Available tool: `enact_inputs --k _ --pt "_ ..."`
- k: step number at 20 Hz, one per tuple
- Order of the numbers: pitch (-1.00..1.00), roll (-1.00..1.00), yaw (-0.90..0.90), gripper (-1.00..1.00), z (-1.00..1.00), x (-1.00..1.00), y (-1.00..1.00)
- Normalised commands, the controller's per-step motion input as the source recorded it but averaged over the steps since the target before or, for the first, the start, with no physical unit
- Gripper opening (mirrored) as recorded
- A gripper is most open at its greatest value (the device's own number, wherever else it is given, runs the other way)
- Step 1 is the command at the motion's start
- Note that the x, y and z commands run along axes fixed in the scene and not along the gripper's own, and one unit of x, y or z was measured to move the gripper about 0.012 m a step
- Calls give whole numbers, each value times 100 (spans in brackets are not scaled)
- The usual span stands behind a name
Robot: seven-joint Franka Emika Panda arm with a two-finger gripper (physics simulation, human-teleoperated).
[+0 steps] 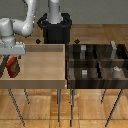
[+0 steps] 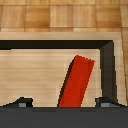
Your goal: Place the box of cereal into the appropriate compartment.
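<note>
you'll find the small red cereal box with a brownish face (image 1: 13, 67) tilted, long axis leaning, at the light wooden tray's (image 1: 40, 65) edge on the exterior view's left. the white gripper (image 1: 11, 56) is open around it. the wrist view shows only its red narrow side (image 2: 77, 82); the dark striped four-cell bin (image 1: 97, 65) sits well apart.

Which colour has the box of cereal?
Red, with a darker brownish face. The box of cereal shows best in the wrist view.
</note>
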Motion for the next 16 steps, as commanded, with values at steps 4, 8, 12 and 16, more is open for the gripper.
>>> enact_inputs --k 4,8,12,16 --pt "0 0 0 100 0 0 -25" --pt "0 0 0 100 0 0 25" --pt "0 0 0 100 -25 0 0" --pt "0 0 0 100 -100 0 0"
